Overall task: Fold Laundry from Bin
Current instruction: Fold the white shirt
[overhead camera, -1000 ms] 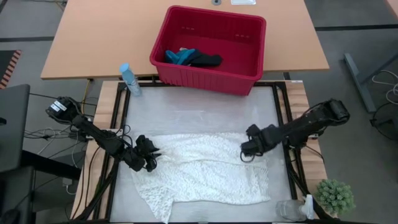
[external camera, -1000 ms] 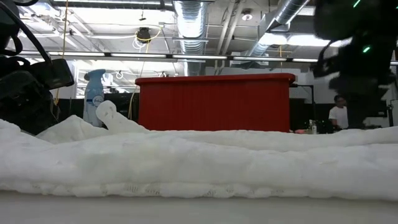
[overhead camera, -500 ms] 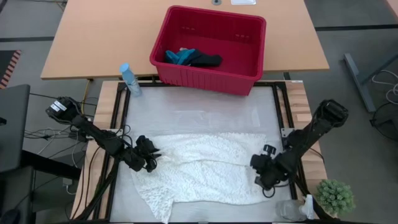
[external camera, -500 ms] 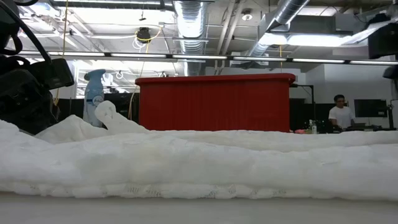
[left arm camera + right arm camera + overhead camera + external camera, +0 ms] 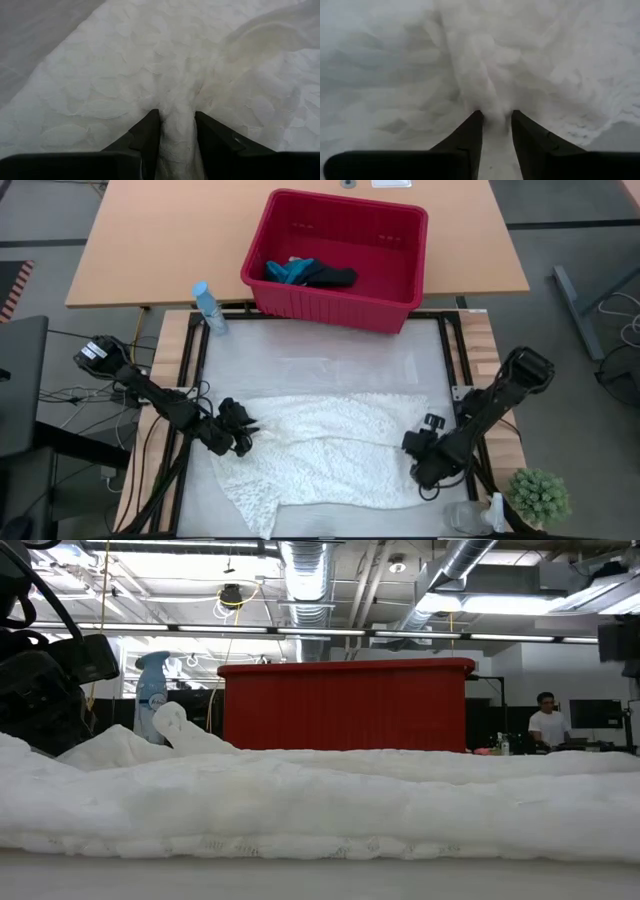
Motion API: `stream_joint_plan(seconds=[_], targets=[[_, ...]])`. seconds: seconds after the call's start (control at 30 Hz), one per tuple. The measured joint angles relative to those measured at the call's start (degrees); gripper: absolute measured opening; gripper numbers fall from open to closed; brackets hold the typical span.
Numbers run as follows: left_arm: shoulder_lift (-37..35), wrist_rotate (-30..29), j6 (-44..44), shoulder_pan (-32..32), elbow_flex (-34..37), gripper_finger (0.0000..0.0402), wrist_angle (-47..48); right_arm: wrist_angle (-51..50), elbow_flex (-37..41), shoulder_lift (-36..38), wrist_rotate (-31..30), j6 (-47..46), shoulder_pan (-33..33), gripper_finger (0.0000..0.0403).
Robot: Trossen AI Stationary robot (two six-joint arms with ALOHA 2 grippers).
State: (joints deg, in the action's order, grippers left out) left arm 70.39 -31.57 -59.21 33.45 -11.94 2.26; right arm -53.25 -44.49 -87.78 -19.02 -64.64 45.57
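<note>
The large white lacy cloth (image 5: 325, 450) lies spread on the table and fills the low view (image 5: 320, 800). My left gripper (image 5: 246, 434) is shut on the cloth's left edge. My right gripper (image 5: 413, 457) is shut on its right edge, low over the table. The red bin (image 5: 335, 260) stands at the far side, and also shows in the low view (image 5: 345, 705). A teal item (image 5: 288, 271) and a dark item (image 5: 330, 277) lie on the bin's floor. My left gripper pinches a bunched ridge of the white cloth (image 5: 178, 131) between its two fingers, at the cloth's left edge. It comes from the table's left, low and pointing steeply down. The cloth lies on the table beyond the fingers, with a raised fold running away from them. My right gripper pinches a gathered ridge of the white cloth (image 5: 496, 119) between its two fingers, at the cloth's right edge. It comes from the table's right and near side, low over the table. The rest of the cloth lies on the table.
A blue spray bottle (image 5: 208, 307) stands at the table's far left corner. A small green plant (image 5: 540, 495) and a clear container (image 5: 465, 518) sit at the near right corner. A wooden table (image 5: 150, 240) carries the bin. A person (image 5: 545, 725) stands far back in the room.
My right gripper has left the cloth's upper right part and gone toward the table's near edge and a little right, down to the cloth's right edge. The cloth itself lies much as before.
</note>
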Motion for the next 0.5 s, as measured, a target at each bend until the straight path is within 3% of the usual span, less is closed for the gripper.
stream_joint_plan(seconds=[0.27, 0.33, 0.5], targets=[[0.0, 0.18, 1.62, 0.0, 0.0, 0.0114, -0.12, -10.71, -2.39, -5.88, 0.82, -2.85, -1.84, 0.0016], [0.0, 0.27, 1.69, 0.0, 0.0, 0.0114, -0.13, -13.56, -3.58, -5.93, 0.62, -2.8, -1.75, 0.0021], [0.0, 0.38, 3.02, 0.0, 0.0, 0.0114, -0.11, -17.71, -4.87, -4.14, -2.19, -2.84, -0.36, 0.0082]])
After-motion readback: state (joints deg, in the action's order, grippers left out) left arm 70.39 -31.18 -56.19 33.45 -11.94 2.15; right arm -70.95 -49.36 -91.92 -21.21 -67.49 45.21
